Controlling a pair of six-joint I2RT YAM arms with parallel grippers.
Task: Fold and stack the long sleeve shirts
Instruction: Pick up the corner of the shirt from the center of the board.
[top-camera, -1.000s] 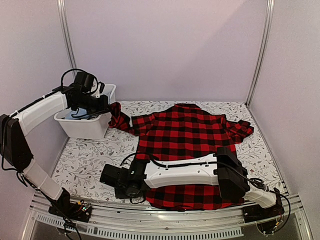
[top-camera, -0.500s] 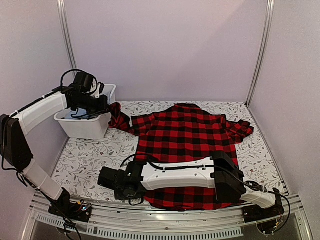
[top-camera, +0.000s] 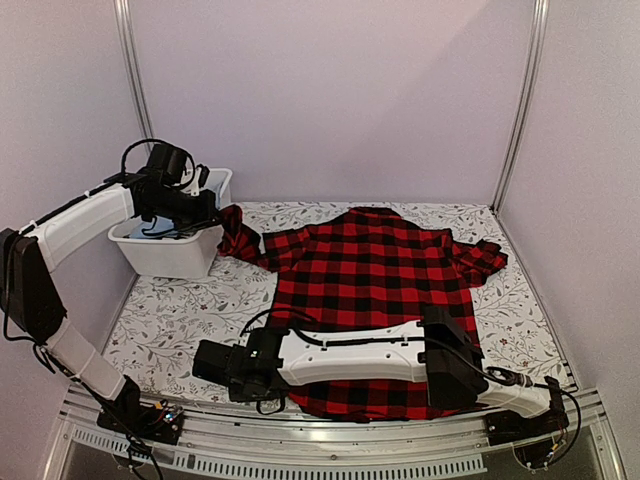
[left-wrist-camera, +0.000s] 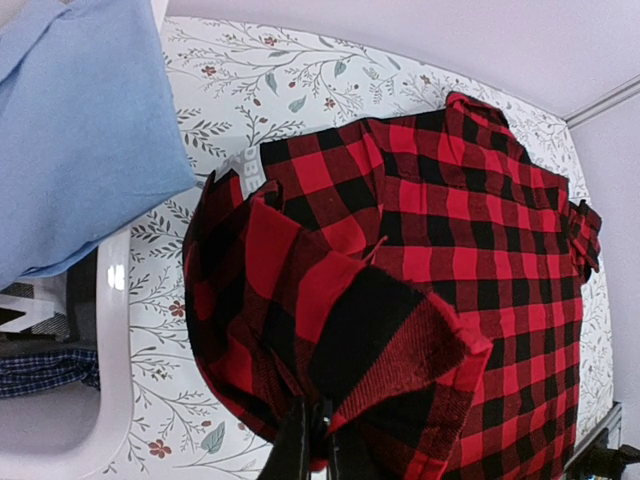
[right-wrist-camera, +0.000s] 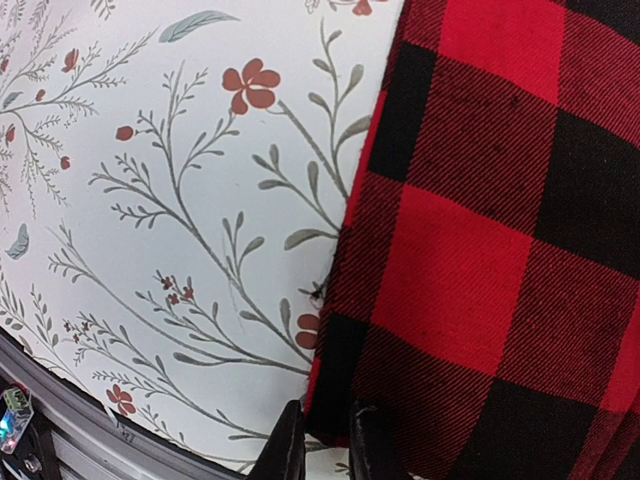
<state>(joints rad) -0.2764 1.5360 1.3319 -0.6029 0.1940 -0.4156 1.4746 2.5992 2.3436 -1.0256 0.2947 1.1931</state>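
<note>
A red-and-black check long sleeve shirt (top-camera: 375, 265) lies spread flat on the flowered table. My left gripper (top-camera: 212, 216) is shut on its left sleeve cuff (left-wrist-camera: 390, 340) and holds the cuff lifted beside the white bin; the fingers (left-wrist-camera: 296, 448) pinch the cloth. My right arm reaches left across the table's front, and its gripper (top-camera: 208, 364) is low near the front left. In the right wrist view the right gripper (right-wrist-camera: 322, 445) is closing on the shirt's hem corner (right-wrist-camera: 365, 400), which lies against the table. The shirt's front hem shows below the arm in the top view.
A white plastic bin (top-camera: 165, 258) stands at the back left, with light blue cloth (left-wrist-camera: 80, 130) and a dark check cloth (left-wrist-camera: 40, 365) in it. The table's metal front rail (right-wrist-camera: 60, 420) runs close by the right gripper. Frame posts stand at both back corners.
</note>
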